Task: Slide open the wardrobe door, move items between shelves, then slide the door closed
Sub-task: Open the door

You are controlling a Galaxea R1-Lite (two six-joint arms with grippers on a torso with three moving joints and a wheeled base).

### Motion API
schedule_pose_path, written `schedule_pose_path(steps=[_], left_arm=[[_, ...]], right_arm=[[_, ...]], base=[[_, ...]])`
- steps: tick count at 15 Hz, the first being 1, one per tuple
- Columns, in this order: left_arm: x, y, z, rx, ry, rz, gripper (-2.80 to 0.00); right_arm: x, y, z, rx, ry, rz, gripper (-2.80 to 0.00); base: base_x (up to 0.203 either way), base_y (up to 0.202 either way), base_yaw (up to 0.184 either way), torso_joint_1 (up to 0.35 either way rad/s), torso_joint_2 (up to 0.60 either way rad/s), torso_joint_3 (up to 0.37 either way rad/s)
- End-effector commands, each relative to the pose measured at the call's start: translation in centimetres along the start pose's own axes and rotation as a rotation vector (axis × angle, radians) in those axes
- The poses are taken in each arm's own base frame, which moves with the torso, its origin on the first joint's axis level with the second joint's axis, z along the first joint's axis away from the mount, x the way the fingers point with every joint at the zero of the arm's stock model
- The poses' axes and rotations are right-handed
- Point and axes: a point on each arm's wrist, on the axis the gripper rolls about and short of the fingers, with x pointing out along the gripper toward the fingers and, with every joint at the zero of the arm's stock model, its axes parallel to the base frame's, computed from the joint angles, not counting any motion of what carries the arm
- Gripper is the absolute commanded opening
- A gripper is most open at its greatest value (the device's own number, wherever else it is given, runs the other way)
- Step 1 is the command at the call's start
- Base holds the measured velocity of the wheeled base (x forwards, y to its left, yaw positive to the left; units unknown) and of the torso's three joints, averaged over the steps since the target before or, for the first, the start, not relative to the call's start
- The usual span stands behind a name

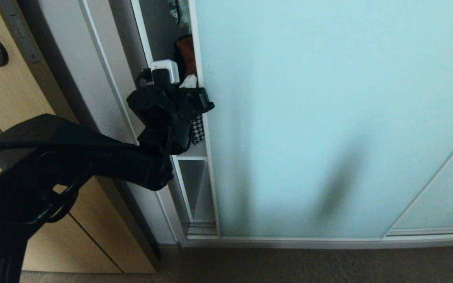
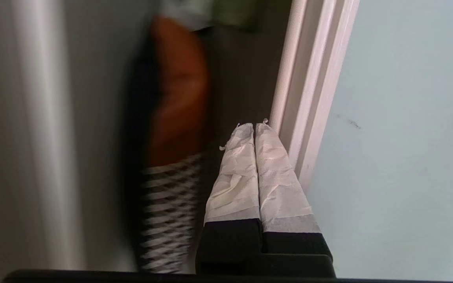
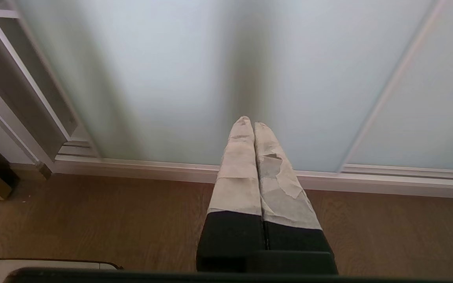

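A brown wood-grain floor (image 1: 289,267) runs under the white wardrobe, whose sliding wardrobe door (image 1: 309,118) fills the right of the frame, leaving a narrow gap at centre. In that gap a cushion (image 1: 197,131) rests on a shelf (image 1: 193,152). The left gripper (image 1: 189,82), fingers pressed together and empty, sits at the door's edge. The right gripper (image 3: 253,125), closed and empty, points at the door's base.

Right gripper (image 3: 253,125): jaws pressed together (tape-wrapped), holding nothing.
Sliding wardrobe door (image 3: 163,78): frosted aqua, ahead of the tips.
Floor (image 3: 92,220): brown, below.
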Motion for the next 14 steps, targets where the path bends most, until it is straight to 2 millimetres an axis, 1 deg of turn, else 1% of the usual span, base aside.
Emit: schedule_pose_path(steps=[1,3,6,8,10,11,12,13,14], left_arm=[[0.0,-3.1,-1.6,-0.029,-0.001,-0.053,-2.8],[-0.8,-6.3,-1.8,-0.061,0.005,-0.115,-2.8],[-2.1,-10.7,-3.1,-0.095,0.007,-0.24,-2.8],[-3.3,-13.6,-4.1,-0.112,0.009,-0.322,-2.8],[-4.8,-16.6,-4.5,-0.129,0.008,-0.388,-2.8],[-5.3,-17.7,-4.1,-0.138,0.001,-0.405,-2.8],[-5.3,-17.8,-3.3,-0.138,-0.022,-0.399,-2.8],[-5.0,-17.6,-1.8,-0.143,-0.053,-0.388,-2.8],[-4.7,-17.2,0.2,-0.156,-0.087,-0.372,-2.8]], right_arm=[[0.0,0.0,0.0,0.0,-0.001,0.001,-2.8],[0.0,0.0,0.0,0.0,-0.001,0.001,-2.8],[0.0,0.0,0.0,0.0,-0.001,0.001,-2.8],[0.0,0.0,0.0,0.0,-0.001,0.001,-2.8],[0.0,0.0,0.0,0.0,-0.001,0.001,-2.8],[0.0,0.0,0.0,0.0,-0.001,0.001,-2.8],[0.0,0.0,0.0,0.0,-0.001,0.001,-2.8],[0.0,0.0,0.0,0.0,-0.001,0.001,-2.8],[0.0,0.0,0.0,0.0,-0.001,0.001,-2.8]], base=[[0.0,0.0,0.0,0.0,0.0,0.0],[0.0,0.0,0.0,0.0,0.0,0.0],[0.0,0.0,0.0,0.0,0.0,0.0],[0.0,0.0,0.0,0.0,0.0,0.0],[0.0,0.0,0.0,0.0,0.0,0.0],[0.0,0.0,0.0,0.0,0.0,0.0],[0.0,0.0,0.0,0.0,0.0,0.0],[0.0,0.0,0.0,0.0,0.0,0.0],[0.0,0.0,0.0,0.0,0.0,0.0]])
